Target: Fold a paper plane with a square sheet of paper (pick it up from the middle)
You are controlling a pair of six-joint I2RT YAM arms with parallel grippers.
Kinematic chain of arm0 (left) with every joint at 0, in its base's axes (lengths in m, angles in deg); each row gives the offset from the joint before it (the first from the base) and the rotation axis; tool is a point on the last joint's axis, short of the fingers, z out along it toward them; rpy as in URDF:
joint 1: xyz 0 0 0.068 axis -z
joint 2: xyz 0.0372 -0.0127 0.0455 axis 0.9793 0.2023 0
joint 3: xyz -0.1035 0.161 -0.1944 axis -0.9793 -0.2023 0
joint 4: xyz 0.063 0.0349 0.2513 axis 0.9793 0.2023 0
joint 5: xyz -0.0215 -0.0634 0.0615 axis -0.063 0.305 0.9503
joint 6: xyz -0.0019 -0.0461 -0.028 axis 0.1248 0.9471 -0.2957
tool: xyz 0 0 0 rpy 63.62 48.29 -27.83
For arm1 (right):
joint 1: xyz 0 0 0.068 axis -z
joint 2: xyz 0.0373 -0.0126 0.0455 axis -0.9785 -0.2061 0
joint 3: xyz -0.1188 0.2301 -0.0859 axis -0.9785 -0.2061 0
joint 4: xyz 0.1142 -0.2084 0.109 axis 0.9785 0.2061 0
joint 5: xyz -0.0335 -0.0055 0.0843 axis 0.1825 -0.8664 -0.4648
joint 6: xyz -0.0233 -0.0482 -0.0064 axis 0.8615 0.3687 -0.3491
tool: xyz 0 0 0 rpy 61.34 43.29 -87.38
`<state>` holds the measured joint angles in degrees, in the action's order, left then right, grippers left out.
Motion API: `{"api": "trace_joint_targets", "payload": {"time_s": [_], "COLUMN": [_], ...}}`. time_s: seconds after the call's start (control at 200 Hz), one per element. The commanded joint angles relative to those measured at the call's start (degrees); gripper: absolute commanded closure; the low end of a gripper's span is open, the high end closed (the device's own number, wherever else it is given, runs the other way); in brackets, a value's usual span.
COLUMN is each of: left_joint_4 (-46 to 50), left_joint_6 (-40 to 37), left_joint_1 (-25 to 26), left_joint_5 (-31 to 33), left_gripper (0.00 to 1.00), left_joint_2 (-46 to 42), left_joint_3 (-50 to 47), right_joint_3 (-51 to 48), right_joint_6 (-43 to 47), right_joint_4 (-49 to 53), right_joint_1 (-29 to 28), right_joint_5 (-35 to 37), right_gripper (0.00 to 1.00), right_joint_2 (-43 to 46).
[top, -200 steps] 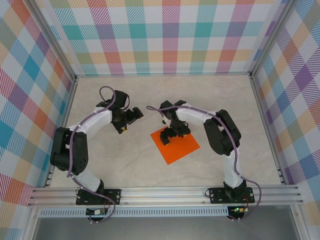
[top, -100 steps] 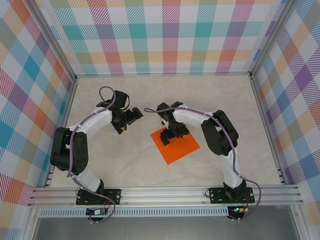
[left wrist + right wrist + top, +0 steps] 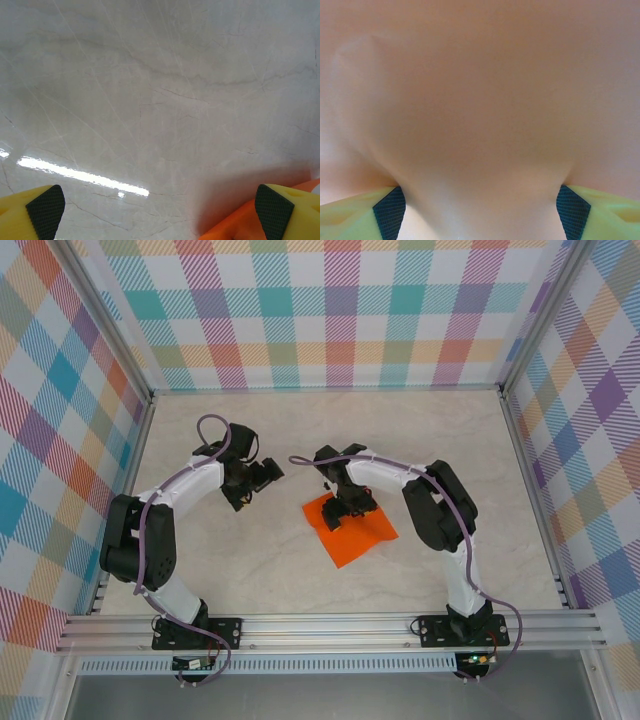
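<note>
Left arm: bent toward frame centre; left gripper apart from the sheet, jaws spread wide.
Right arm: curled over; right gripper down on the sheet, jaws apart, paper humped between them.
Square sheet of paper: frame centre, diamond-wise, 1 corner pointing down-frame.

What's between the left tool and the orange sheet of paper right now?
Just bare marble tabletop. The top external view shows that strip between the left tool and the square sheet of paper; the left wrist view shows the same.
</note>
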<state>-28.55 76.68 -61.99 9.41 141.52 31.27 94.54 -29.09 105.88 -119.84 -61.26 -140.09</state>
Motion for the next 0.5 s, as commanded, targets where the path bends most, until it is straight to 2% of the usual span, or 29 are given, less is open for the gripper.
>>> {"api": "trace_joint_targets", "payload": {"time_s": [0.0,0.13,0.295,0.495], "left_joint_4": [1.27,1.27,1.25,1.18], "left_joint_6": [0.33,0.20,0.26,0.30], "left_joint_1": [-0.34,-0.33,-0.30,-0.32], "left_joint_5": [0.23,0.01,0.03,0.02], "left_gripper": [0.00,0.00,0.00,0.00], "left_joint_2": [-1.89,-2.05,-2.34,-2.50], "left_joint_3": [-0.61,-0.61,-0.78,-1.18], "right_joint_3": [-5.22,-4.07,-0.08,3.15], "right_joint_6": [-1.13,-1.47,-2.59,-4.45], "right_joint_4": [-3.21,-2.50,-0.38,0.19], "right_joint_1": [0.08,0.16,0.16,0.53], "right_joint_5": [-0.83,-3.12,-2.07,-0.79], "right_gripper": [0.19,0.14,0.06,0.02], "right_joint_2": [-5.81,-1.26,3.67,1.59]}}
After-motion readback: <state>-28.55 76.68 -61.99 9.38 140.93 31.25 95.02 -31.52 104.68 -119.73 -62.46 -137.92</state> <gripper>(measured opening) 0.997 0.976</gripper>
